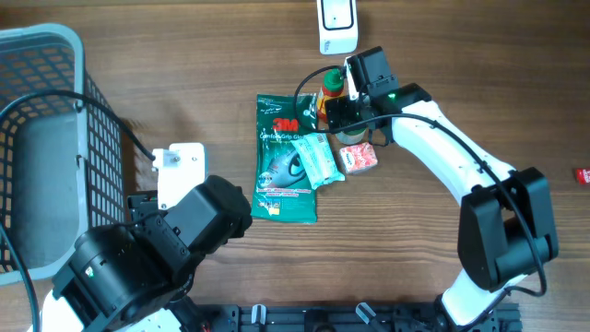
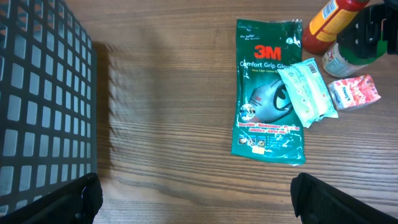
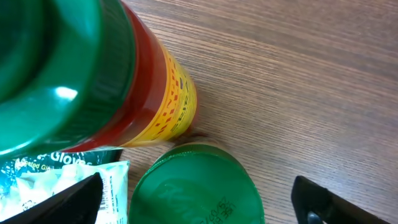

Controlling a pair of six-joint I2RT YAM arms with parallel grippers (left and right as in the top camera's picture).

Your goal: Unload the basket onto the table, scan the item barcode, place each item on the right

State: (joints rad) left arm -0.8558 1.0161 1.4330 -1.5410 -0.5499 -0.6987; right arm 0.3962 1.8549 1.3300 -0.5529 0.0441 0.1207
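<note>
My right gripper [image 3: 200, 202] is open, just above a jar with a green lid [image 3: 196, 186]; one finger stands on each side of the lid and neither touches it. In the overhead view the right gripper [image 1: 343, 115] hides most of that jar. Close behind the jar stands a red sauce bottle with a green cap [image 3: 124, 93]. A white barcode scanner [image 1: 336, 23] sits at the table's far edge. My left gripper [image 2: 199, 205] is open over bare wood at the lower left, holding nothing. No barcode shows on the jar.
A green 3M glove packet [image 1: 281, 157] lies flat with a pale wipes packet [image 1: 318, 159] on top of it. A pink packet [image 1: 359, 158] lies to their right. A grey mesh basket [image 1: 37, 55] fills the left edge. A small red thing [image 1: 582, 174] lies at the right edge.
</note>
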